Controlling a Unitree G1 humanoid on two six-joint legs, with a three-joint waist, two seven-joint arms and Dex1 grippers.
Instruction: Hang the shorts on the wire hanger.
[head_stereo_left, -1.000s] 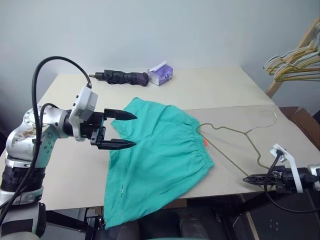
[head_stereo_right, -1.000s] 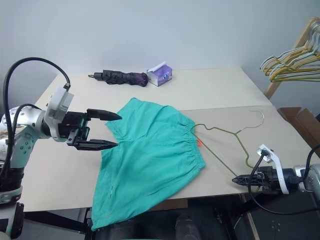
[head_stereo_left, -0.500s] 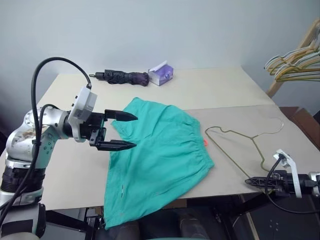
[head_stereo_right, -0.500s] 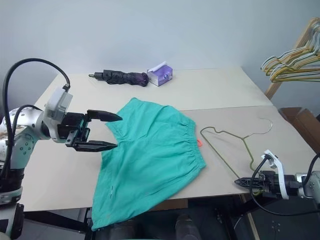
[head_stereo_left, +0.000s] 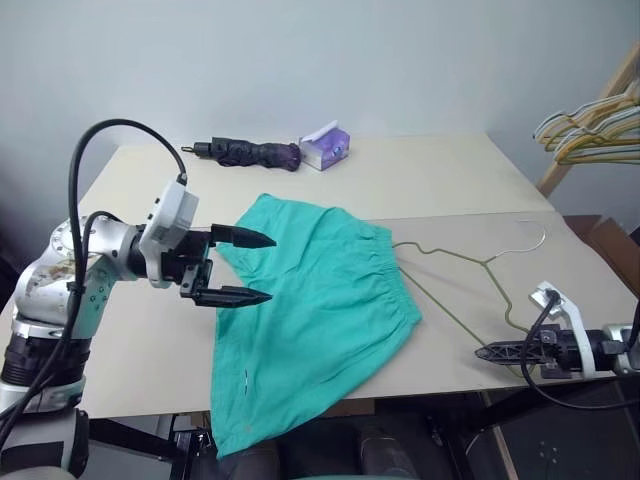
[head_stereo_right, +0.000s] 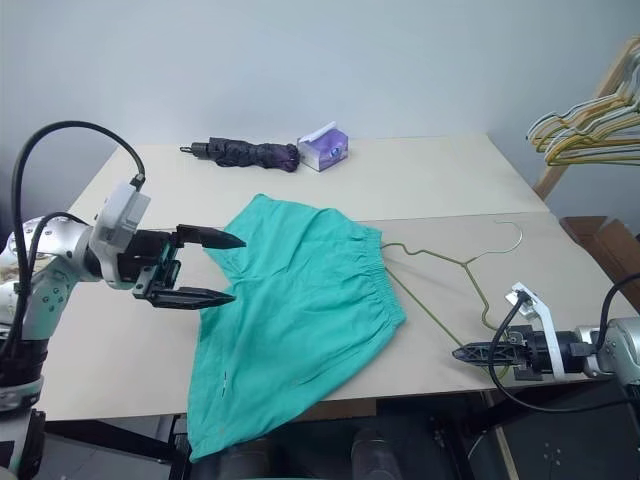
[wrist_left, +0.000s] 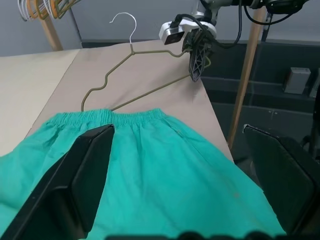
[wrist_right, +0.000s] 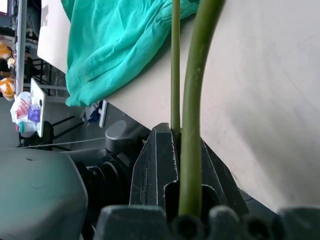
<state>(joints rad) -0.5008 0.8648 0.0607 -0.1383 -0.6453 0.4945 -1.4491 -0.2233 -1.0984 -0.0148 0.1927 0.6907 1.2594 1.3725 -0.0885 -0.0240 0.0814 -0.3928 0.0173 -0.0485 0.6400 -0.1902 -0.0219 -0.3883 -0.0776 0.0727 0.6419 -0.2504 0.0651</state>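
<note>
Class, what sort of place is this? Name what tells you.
Probably a robot lab or test room: a plain table against a bare wall, a wooden rack of spare hangers, and props such as a folded umbrella.

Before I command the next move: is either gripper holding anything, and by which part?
The right gripper is shut on the wire hanger, at its lower corner near the table edge. The left gripper hangs open beside the shorts, holding nothing.

teal-green shorts (head_stereo_left: 315, 310), olive-brass wire hanger (head_stereo_left: 470, 262), beige table (head_stereo_left: 430, 180), dark purple umbrella (head_stereo_left: 250, 152)
</note>
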